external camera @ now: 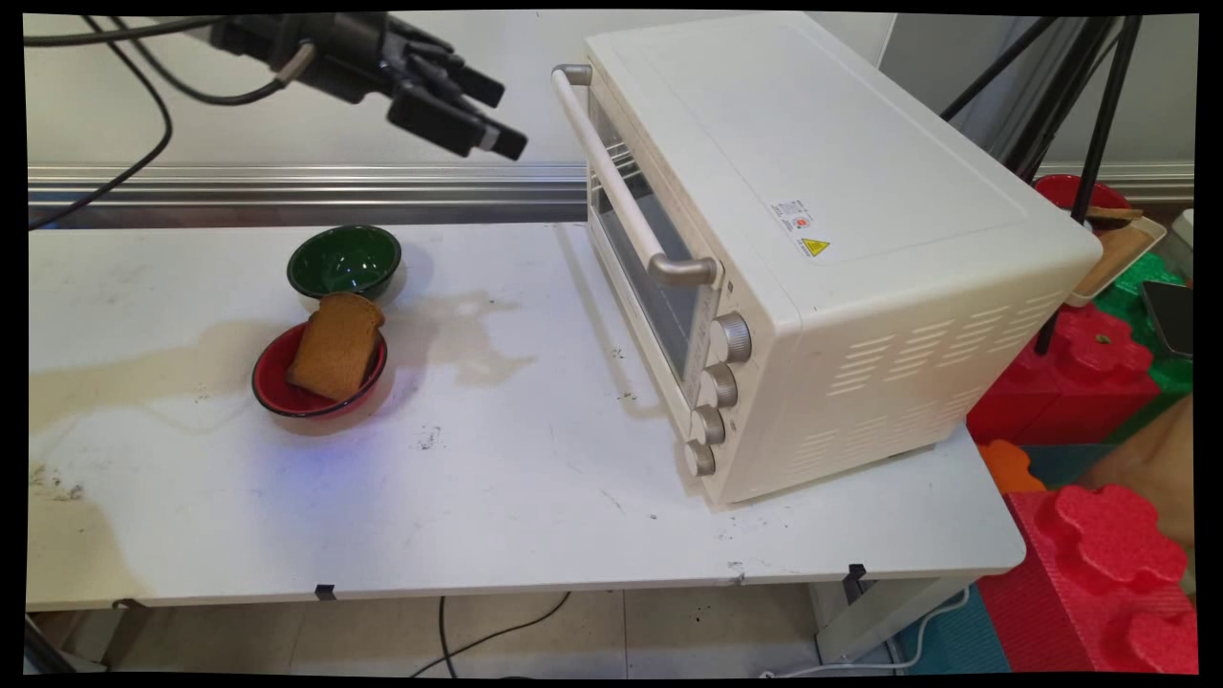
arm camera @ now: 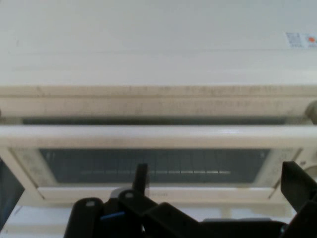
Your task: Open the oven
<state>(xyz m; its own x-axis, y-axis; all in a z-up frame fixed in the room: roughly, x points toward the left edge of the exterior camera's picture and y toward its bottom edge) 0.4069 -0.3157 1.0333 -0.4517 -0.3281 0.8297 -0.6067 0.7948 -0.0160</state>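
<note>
Spread wide and empty, gripper [external camera: 497, 115] poised high, facing oven handle [external camera: 611, 182] just ahead on closed toaster oven [external camera: 841, 239]. Rigid, smooth bar; probably best grasped mid-length. Below: bread [external camera: 334, 346] in red bowl [external camera: 277, 394].

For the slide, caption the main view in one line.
Open gripper raised beside the toaster oven's handle; bread rests in a red bowl.

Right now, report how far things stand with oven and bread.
Done: nothing visible. The cream toaster oven has its door shut; the brown bread slice lies in the red bowl, beside an empty green bowl. In hand: the black gripper, fingers open and empty, hovers facing the oven's handle, apart from it. Left: door and bread untouched.
</note>
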